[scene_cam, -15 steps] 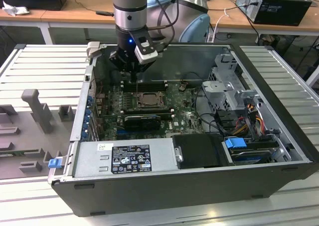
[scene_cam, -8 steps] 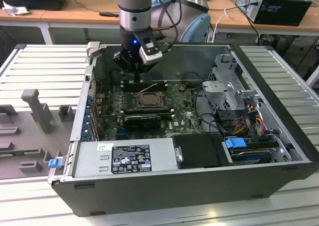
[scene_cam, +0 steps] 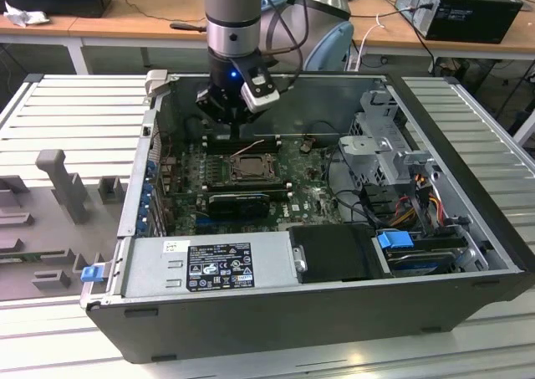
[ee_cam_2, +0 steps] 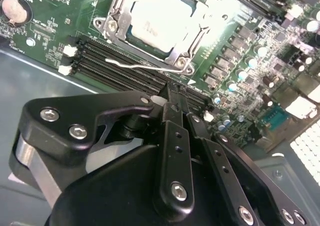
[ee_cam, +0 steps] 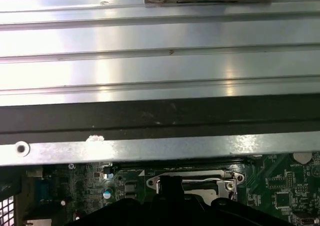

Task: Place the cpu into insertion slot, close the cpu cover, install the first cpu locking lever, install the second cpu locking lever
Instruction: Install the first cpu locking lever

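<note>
Open computer case [scene_cam: 334, 320] on a ribbed metal table [scene_cam: 67, 103], green circuit board [scene_cam: 309, 199] flat on the case floor. Above the board's far edge, close to the case's far wall, the gripper [scene_cam: 227, 121] on the end of the arm. Hangs low over the long black memory slots [ee_cam_2: 115, 69]. Black fingers [ee_cam_2: 173, 136] pressed together to one narrow tip, pinching nothing. Chip [ee_cam_2: 160, 14] already seated in the socket [ee_cam_2: 131, 35] near the middle of the board, pale metal top up and bright with glare. Cover plate [ee_cam_2: 113, 14] folded down flat around the chip, framing its edges. Thin wire lever [ee_cam_2: 145, 65] between socket and memory slots, running from the socket's corner out along the nearest slot, bent free end apart from the cover plate. Cannot tell whether hooked down. Gripper tip near that lever, on the memory-slot side, clear of the chip. Round coin battery [ee_cam_2: 14, 10] on the board, well apart from the socket. On the socket's near side in the exterior view, a black graphics card [scene_cam: 238, 202]. Along the case's near edge, a grey power supply [scene_cam: 209, 266]. At the table's edge on the exterior view's left, a grey moulded tray [scene_cam: 50, 195].
</note>
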Controlling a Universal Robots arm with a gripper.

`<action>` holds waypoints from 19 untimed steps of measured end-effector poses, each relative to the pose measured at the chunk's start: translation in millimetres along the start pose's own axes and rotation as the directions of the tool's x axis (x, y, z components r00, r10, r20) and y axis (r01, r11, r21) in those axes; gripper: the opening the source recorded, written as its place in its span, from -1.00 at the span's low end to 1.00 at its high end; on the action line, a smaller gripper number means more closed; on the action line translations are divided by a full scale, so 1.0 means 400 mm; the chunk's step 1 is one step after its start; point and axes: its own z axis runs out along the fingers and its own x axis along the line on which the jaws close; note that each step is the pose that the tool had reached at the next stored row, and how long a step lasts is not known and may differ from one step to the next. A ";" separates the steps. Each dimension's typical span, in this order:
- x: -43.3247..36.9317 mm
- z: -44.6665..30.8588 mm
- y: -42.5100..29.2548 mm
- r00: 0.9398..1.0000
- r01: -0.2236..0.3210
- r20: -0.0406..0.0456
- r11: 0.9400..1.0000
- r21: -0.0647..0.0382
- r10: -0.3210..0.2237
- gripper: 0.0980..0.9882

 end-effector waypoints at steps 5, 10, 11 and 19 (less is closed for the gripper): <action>-0.025 0.009 -0.001 1.000 0.016 -0.001 1.000 -0.007 -0.016 -0.98; -0.043 0.022 -0.001 1.000 0.026 -0.002 1.000 -0.013 -0.026 -0.98; -0.044 0.026 -0.001 0.999 0.036 -0.002 0.999 -0.013 -0.036 -0.98; -0.069 0.043 0.011 0.998 0.059 -0.003 0.998 -0.013 -0.059 -0.98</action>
